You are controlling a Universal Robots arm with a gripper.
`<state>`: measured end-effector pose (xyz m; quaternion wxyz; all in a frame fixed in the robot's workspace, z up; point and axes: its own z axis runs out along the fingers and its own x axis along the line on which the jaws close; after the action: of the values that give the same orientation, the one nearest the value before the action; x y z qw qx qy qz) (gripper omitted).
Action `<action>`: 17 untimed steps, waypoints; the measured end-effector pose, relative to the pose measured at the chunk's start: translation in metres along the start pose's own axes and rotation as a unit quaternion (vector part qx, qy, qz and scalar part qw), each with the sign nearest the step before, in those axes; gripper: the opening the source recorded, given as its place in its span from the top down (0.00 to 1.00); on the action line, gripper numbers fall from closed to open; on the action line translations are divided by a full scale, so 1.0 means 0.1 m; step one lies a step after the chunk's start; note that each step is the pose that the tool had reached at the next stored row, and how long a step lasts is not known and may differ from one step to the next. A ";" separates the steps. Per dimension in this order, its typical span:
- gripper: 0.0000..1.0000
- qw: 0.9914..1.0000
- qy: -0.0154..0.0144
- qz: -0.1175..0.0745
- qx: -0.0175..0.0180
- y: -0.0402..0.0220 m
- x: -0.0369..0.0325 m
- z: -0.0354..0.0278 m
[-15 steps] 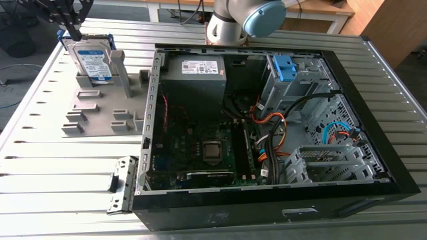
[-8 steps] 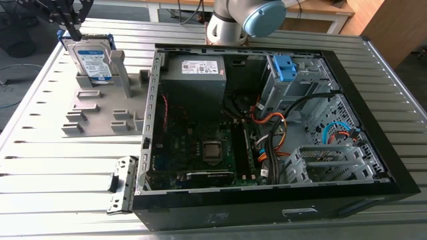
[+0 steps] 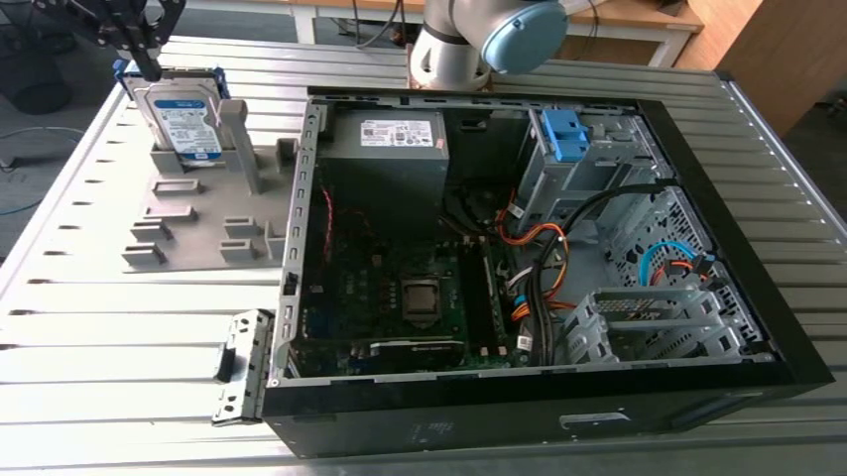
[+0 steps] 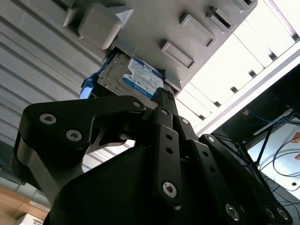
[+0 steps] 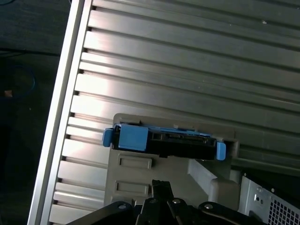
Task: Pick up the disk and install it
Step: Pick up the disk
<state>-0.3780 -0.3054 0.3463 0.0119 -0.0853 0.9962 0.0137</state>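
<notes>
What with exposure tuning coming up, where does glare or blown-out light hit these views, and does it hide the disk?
Exterior view: even light, a mild sheen on the ribbed table, the disk plainly lit. Second wrist view: the table blown out white beside the grey holder, the disk shaded yet visible. First wrist view: a bright reflection streaks the table, the disk's edge dark but distinct.

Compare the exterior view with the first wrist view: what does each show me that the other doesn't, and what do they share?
Exterior view: inside the open computer case, the motherboard and cables; also the labelled face of the disk, standing upright in the grey holder. First wrist view: the disk's upper edge end-on, its blue bracket at both ends. Both: disk, holder, ribbed table, and the pincer close to the disk's upper edge; contact unclear.
</notes>
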 end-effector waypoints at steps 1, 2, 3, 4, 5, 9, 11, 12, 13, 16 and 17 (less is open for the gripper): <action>0.89 1.000 0.000 -0.002 0.000 0.000 0.000 0.000; 0.89 1.000 0.000 -0.003 0.000 0.000 0.000 0.000; 0.89 1.000 0.000 -0.005 0.000 0.000 0.000 0.000; 0.89 1.000 0.000 -0.007 0.000 0.000 0.000 0.000; 0.89 1.000 0.000 -0.008 0.000 0.000 0.000 0.000; 0.89 1.000 0.000 -0.015 0.000 0.000 0.000 0.000; 0.89 1.000 0.000 -0.018 0.000 0.000 0.000 0.000; 0.89 1.000 0.001 -0.020 -0.001 0.000 0.000 0.000; 0.89 1.000 0.001 -0.021 -0.001 0.000 0.000 0.000; 0.89 1.000 0.001 -0.026 -0.001 0.000 0.000 0.000; 0.89 1.000 0.001 -0.028 -0.001 0.000 0.000 0.000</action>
<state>-0.3780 -0.3054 0.3464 0.0115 -0.1132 0.9934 0.0140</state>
